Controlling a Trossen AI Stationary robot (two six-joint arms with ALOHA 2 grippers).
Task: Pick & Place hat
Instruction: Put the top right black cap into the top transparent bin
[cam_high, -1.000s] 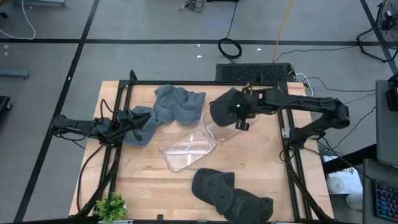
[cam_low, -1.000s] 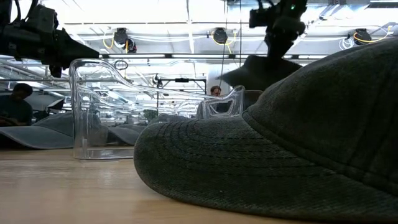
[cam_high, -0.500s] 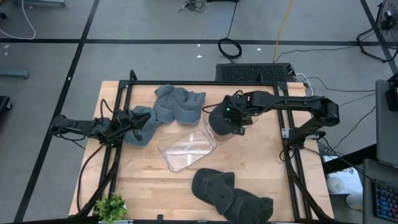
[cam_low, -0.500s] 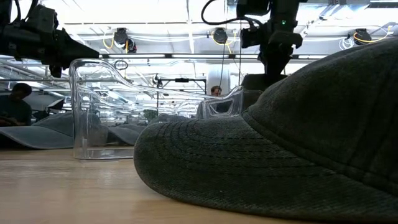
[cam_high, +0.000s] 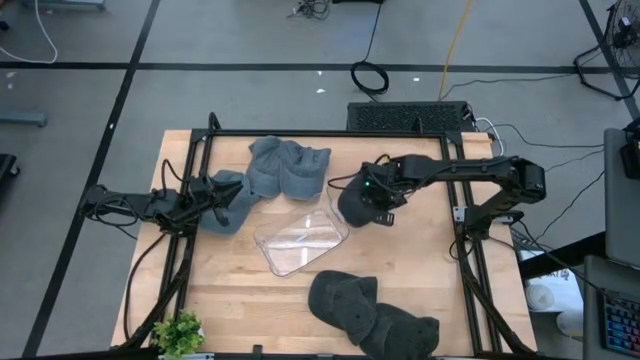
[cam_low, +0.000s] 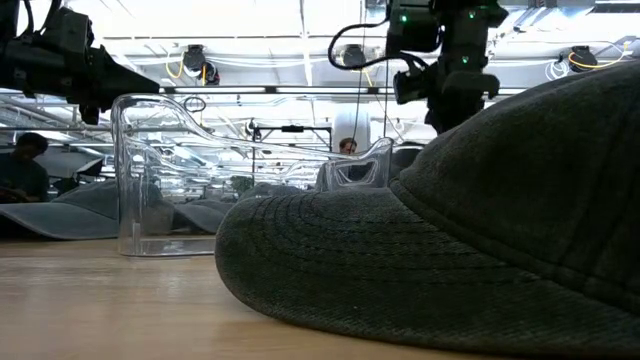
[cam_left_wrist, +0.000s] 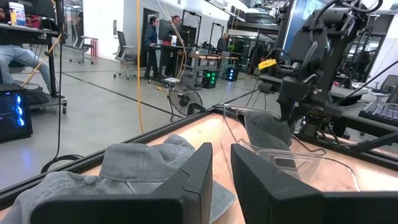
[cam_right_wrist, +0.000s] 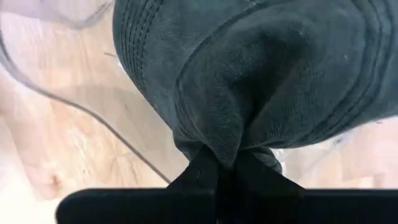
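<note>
My right gripper (cam_high: 378, 193) (cam_right_wrist: 225, 163) is shut on a dark grey hat (cam_high: 355, 203) (cam_right_wrist: 249, 62) and hovers over the right end of a clear plastic tray (cam_high: 300, 240) (cam_low: 150, 170). The tray stands on the wooden table. My left gripper (cam_high: 213, 193) (cam_left_wrist: 221, 168) waits at the table's left side. Its fingers stand a narrow gap apart well above a light grey hat (cam_high: 235, 205) (cam_left_wrist: 143, 158) that lies on the table. My right gripper pinches a gathered fold of the dark hat's crown (cam_right_wrist: 217, 140) between its two fingers, coming from above and pointing down. The hat hangs below the fingers over the tray's right end. Whether its lower part touches the tray, I cannot tell.
A pile of light grey hats (cam_high: 288, 165) lies at the far side. A pile of dark hats (cam_high: 370, 312) (cam_low: 450, 250) lies near the front edge, filling the low view. A small plant (cam_high: 180, 332) stands at the near left corner. Black frame rails (cam_high: 300, 133) border the table.
My right gripper, shut on the dark hat throughout, has come down and moved a little toward the table's near edge and left, toward the tray's right end. The hat hung high and clear a second ago; now it sits low behind the tray's wall.
</note>
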